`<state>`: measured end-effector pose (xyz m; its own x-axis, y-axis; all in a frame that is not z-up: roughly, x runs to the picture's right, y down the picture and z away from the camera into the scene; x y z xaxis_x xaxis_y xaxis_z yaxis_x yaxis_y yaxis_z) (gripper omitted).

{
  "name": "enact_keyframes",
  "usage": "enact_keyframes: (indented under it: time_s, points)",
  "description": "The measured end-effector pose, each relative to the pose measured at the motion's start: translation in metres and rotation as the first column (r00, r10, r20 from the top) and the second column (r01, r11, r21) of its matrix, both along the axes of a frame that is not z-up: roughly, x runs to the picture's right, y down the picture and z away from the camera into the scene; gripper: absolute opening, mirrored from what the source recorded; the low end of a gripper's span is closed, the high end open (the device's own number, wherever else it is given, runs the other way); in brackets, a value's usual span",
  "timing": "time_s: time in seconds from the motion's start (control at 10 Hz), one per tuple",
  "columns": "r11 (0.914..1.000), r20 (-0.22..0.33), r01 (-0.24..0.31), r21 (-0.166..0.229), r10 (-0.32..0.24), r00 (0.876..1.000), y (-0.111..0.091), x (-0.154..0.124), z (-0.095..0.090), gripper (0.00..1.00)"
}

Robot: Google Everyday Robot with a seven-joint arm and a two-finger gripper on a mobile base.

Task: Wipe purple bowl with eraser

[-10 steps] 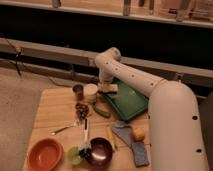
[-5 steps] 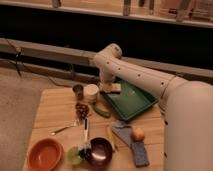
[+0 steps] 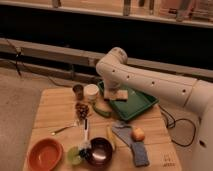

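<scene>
Looking down on my wooden table, I find the gripper well above the green tray, which sits toward the two o'clock part of the tabletop. The eraser shows right at the gripper's tip, a tan block with a paler underside, above the tray's near-left area. I cannot tell whether the fingers are closed on it. My white arm sweeps in from three o'clock and bends down over the tray.

The purple bowl sits at six o'clock, near the front edge, well apart from the gripper, its inside shining. Just at its nine o'clock side is a small green cup, and further that way the orange bowl. At the bowl's three o'clock lie a grey-blue cloth, an apple beside it, and a grey-blue sponge below them.

Toward eleven o'clock from the tray's left edge stand a white jar and a dark cup, close together. A spoon lies near the table's middle-left.
</scene>
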<state>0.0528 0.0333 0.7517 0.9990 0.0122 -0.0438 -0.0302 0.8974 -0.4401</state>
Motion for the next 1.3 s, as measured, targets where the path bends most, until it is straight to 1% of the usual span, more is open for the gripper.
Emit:
enact_keyframes:
  time_s: [0.2,0.5,0.6,0.9,1.0,1.3]
  points:
    - [0.9999,0.008,-0.008,-0.007,0.008,1.000,0.024,0.001,-0.025,0.00]
    - [0.9996,0.021,-0.012,-0.024,0.012,1.000,0.056,-0.001,-0.053,0.00]
    - [0.9994,0.027,-0.005,-0.033,0.006,1.000,0.067,-0.001,-0.061,0.00]
    - [0.9979,0.060,0.040,-0.050,-0.037,0.998,0.096,-0.005,-0.080,0.00]
    - [0.9968,0.070,0.058,-0.054,-0.055,0.996,0.111,-0.002,-0.086,0.00]
    - [0.9927,0.096,0.104,-0.061,-0.098,0.991,0.148,0.000,-0.095,0.00]
